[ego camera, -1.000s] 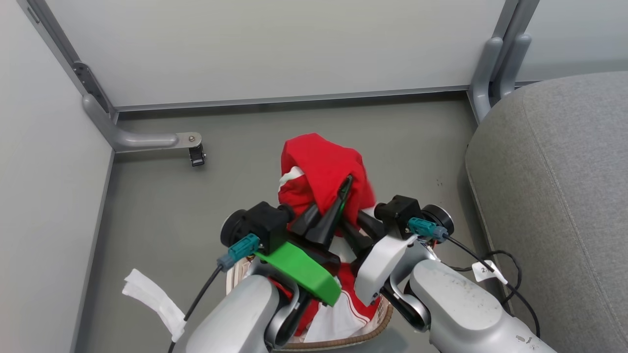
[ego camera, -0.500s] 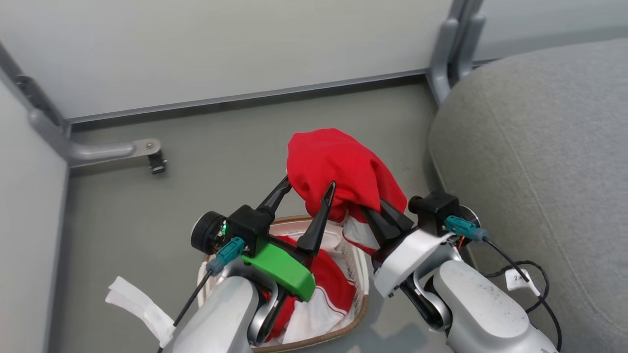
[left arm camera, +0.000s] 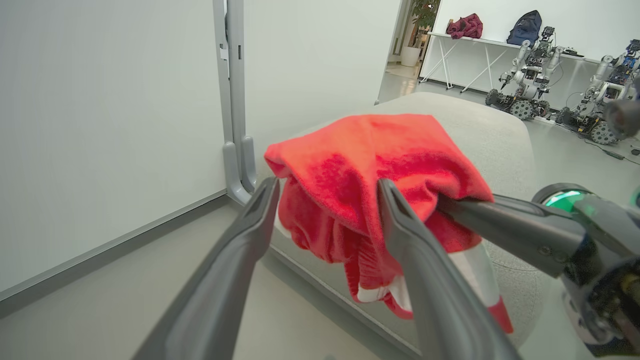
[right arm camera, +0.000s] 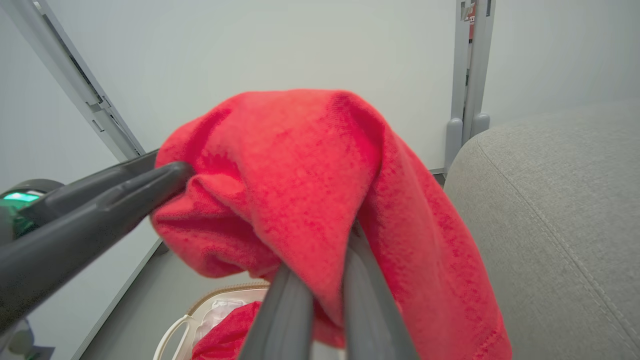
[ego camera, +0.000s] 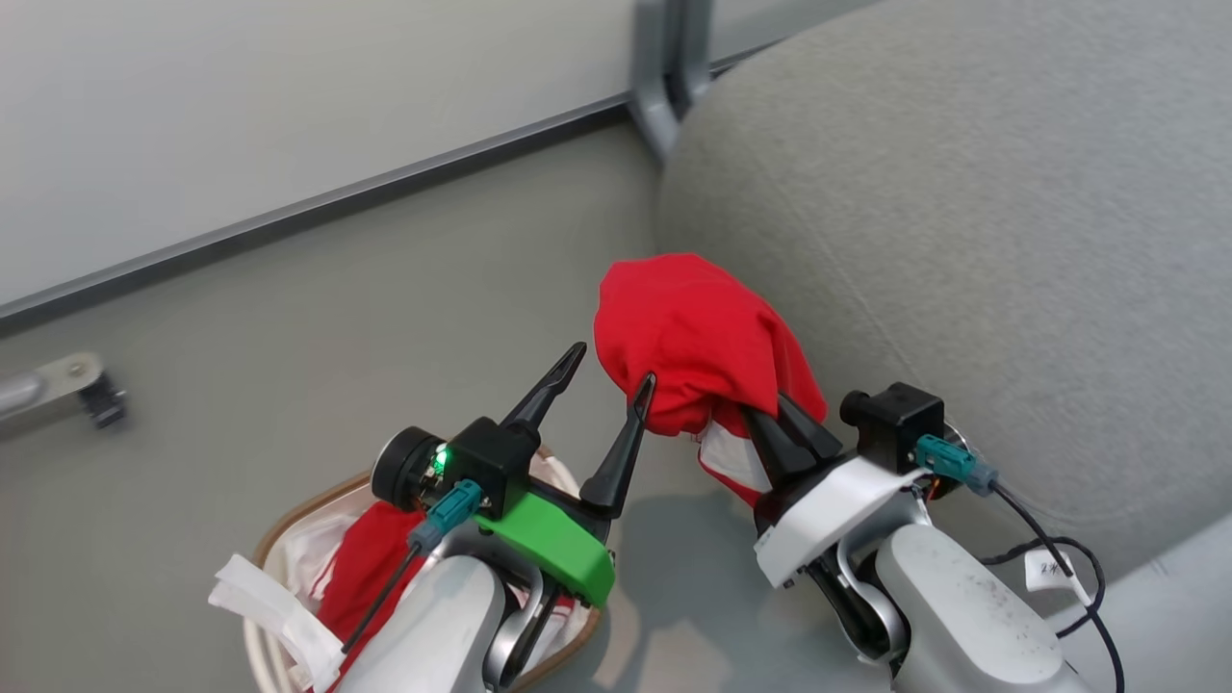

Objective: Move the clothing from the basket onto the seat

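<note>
A bunched red garment (ego camera: 703, 337) of the clothing, white panel underneath, hangs in the air over the floor at the edge of the grey seat (ego camera: 962, 212). My right gripper (ego camera: 782, 428) is shut on its lower part; in the right wrist view the fingers (right arm camera: 290, 310) pinch the cloth (right arm camera: 300, 175). My left gripper (ego camera: 604, 377) is open just left of it, its right fingertip touching the fabric (left arm camera: 360, 165). The basket (ego camera: 289, 500) sits at lower left under my left arm, with more red clothing (ego camera: 361, 573) inside.
A grey partition post (ego camera: 664, 67) stands at the seat's far corner, with white wall panels behind. A bracket foot (ego camera: 77, 395) sticks out at left. A black cable (ego camera: 1059, 568) trails from my right wrist. Other robots (left arm camera: 525, 95) stand far off.
The head camera swung right, so the seat is larger and the basket sits lower left. My left gripper let go and opened; the right gripper carried the garment off the basket toward the seat.
</note>
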Robot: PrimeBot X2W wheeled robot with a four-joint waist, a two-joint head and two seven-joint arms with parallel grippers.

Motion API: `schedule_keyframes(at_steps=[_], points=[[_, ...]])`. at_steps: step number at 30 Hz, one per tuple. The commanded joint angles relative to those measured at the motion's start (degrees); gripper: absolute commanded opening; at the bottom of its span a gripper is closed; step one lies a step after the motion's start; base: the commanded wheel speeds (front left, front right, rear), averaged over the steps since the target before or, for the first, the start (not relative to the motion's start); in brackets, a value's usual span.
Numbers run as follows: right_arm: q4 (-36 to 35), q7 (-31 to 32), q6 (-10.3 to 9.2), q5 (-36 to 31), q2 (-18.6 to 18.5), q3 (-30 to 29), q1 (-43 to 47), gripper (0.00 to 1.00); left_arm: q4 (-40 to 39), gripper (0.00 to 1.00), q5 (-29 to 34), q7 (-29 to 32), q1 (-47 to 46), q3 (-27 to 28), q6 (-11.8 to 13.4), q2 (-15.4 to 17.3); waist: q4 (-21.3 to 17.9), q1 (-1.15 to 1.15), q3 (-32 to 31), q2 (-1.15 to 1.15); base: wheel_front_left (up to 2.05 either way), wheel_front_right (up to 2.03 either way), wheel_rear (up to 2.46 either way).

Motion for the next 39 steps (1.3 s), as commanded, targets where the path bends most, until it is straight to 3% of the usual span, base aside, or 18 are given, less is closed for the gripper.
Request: schedule_keyframes(at_steps=[1, 4, 12, 21, 39], points=[[-0.21, -0.02, -0.05, -0.08, -0.09, -0.56, 1.18, 0.0, 0.18, 1.0, 0.0, 0.03, 0.72, -0.31, -0.17, 0.38, -8.15, 0.0, 1.95, 0.0, 0.0, 0.0, 0.0], [-0.38, -0.02, -0.05, -0.3, -0.06, -1.04, 1.62, 0.0, 0.26, 1.0, -0.01, 0.03, 0.9, -0.72, -0.17, 0.4, -10.66, 0.0, 2.18, 0.0, 0.0, 0.0, 0.0], [-1.31, -0.02, -0.05, -2.37, -1.38, -4.57, 2.84, 0.0, 1.27, 1.0, -1.34, 0.03, -1.55, -4.43, -0.17, 0.21, -11.37, 0.0, 3.47, 0.0, 0.0, 0.0, 0.0], [3.97, -0.01, -0.06, -5.95, -6.31, -8.25, -6.96, 0.0, 2.17, 1.0, -0.36, 0.03, -1.94, -3.65, -0.17, 2.73, -11.17, 0.0, 8.86, 0.0, 0.0, 0.0, 0.0], [23.28, -0.01, -0.06, -14.31, -17.56, -26.26, -34.08, 0.0, 1.84, 1.0, 1.96, 0.03, -10.84, -4.72, -0.17, 6.94, 1.24, 0.0, 27.92, 0.0, 0.0, 0.0, 0.0]])
